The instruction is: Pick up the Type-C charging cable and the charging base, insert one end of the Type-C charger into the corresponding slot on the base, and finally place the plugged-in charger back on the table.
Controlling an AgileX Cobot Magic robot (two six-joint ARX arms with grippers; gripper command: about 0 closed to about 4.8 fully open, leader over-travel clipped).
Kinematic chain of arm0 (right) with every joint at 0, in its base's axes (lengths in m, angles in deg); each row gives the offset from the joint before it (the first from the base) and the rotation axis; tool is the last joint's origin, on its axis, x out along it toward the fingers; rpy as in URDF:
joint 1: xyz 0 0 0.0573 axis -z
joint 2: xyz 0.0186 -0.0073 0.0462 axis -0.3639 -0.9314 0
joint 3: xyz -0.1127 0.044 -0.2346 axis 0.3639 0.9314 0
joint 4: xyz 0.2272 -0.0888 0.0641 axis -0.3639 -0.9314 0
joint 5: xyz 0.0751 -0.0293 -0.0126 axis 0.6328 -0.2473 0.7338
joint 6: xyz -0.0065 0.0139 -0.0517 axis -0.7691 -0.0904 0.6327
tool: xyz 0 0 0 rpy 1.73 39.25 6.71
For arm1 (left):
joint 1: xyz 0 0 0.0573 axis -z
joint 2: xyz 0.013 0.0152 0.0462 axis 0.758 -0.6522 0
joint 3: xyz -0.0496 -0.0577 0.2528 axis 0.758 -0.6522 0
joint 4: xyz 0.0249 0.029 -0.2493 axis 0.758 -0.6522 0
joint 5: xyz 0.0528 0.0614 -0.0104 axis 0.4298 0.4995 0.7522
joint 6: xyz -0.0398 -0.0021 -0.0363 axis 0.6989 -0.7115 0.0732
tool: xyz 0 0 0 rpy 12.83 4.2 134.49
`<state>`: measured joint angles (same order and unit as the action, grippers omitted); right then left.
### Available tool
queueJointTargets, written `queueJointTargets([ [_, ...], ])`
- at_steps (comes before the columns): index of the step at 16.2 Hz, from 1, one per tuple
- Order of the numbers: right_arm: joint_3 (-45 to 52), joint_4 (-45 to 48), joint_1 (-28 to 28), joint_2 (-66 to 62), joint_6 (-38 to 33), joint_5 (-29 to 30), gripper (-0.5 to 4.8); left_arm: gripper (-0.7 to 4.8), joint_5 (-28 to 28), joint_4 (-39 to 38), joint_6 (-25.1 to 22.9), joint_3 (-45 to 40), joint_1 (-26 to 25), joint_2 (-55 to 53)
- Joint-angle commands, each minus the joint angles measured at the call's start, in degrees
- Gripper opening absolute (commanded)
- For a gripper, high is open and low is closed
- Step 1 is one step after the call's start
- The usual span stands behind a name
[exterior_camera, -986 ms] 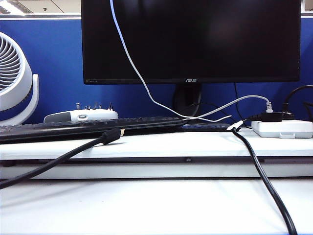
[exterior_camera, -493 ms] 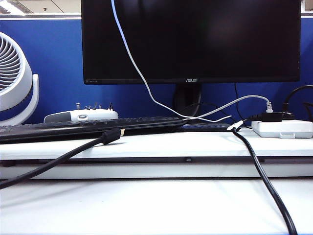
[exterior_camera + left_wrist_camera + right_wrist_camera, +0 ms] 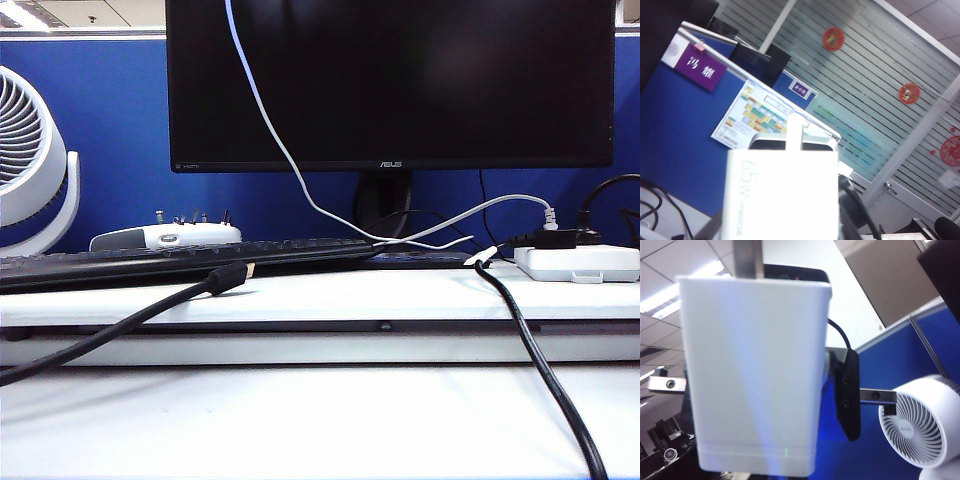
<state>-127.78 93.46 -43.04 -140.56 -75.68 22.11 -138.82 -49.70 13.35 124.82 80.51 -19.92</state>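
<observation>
Here, the left gripper (image 3: 785,227) clamps the white 65W charging base (image 3: 780,190); right gripper, fingers together, faces it.

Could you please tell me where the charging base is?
The charging base is aloft in the left gripper, out of exterior view, close before the right gripper's camera.

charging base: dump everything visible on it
The charging base is a white, smooth plastic block with rounded edges and faint "65W" print on one face. A pale strip sticks out of its far end; prong or plug, I can't tell. It's aloft, off the table, in the left gripper, a black finger at its side; the right gripper is unseen.
</observation>
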Motion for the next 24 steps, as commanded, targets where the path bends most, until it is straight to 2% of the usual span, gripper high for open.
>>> queueJointTargets([
  [1, -1.4, 7.7, 0.9, 0.7, -0.5, -12.7, -0.01, 0.16, -8.7, -7.1, 0.4, -1.0, 0.8, -0.1],
  [2, -1.4, 7.7, 0.9, 0.7, 0.6, -12.9, -0.01, 0.16, -8.8, -7.1, 0.4, -1.0, 0.8, -0.1],
  [3, -1.4, 6.7, 0.9, 0.7, -3.7, -13.8, -0.01, 0.16, -9.2, -7.1, 0.4, -1.0, 0.8, -0.1],
  [4, -1.4, 7.0, 1.0, 0.7, -3.6, -13.8, -0.01, 0.16, -9.3, -7.1, 0.4, -1.0, 0.8, -0.1],
  [5, -1.4, 8.7, 1.2, 0.7, -0.2, -13.3, -0.01, 0.16, -9.4, -7.3, 0.4, -1.0, 0.8, -0.1],
  [7, -1.4, 7.8, 1.2, 0.7, -4.1, -15.5, -0.01, 0.16, -10.7, -8.4, 0.2, -1.0, 0.8, -0.1],
  [9, -1.4, 8.6, 2.1, 0.7, -1.2, -14.7, -0.01, 0.16, -11.1, -8.3, 0.2, -1.0, 0.8, -0.1],
  [12, -1.4, 8.7, 2.9, 0.7, -2.7, -16.9, -0.01, 0.16, -13.2, -8.6, -0.9, -1.0, 0.8, -0.1],
  [13, -1.4, 8.4, 3.1, 0.7, -2.1, -15.8, -0.01, 0.16, -13.0, -8.8, -0.9, -1.0, 0.8, -0.1],
  [15, -1.4, 8.4, 3.1, 0.7, -5.4, -16.8, -0.01, 0.16, -13.2, -8.9, -1.1, -1.0, 0.8, -0.1],
  [19, -1.4, 8.4, 3.2, 0.7, -3.8, -14.9, 0.05, 0.16, -11.6, -10.0, -2.3, -1.0, 0.8, -0.1],
  [20, -1.4, 8.4, 3.2, 0.7, -3.8, -13.7, 0.95, 0.16, -11.6, -10.0, -2.3, -1.0, 0.8, -0.1],
  [21, -1.4, 8.4, 3.2, 0.7, -3.8, -13.3, 1.31, 0.16, -11.6, -10.1, -2.3, -1.0, 0.8, -0.1],
  [22, -1.4, 8.4, 3.2, 0.7, -3.9, -13.2, 1.31, 0.16, -11.6, -10.1, -2.3, -0.9, 0.8, -0.1],
  [23, -1.4, 8.4, 3.2, 0.7, -4.0, -12.4, 1.74, 0.16, -11.5, -10.1, -2.3, -0.9, 0.8, -0.1],
  [24, -1.4, 8.4, 3.2, 0.7, -4.3, -11.8, 2.42, 0.16, -11.5, -10.0, -2.3, -0.9, 0.7, -0.1],
])
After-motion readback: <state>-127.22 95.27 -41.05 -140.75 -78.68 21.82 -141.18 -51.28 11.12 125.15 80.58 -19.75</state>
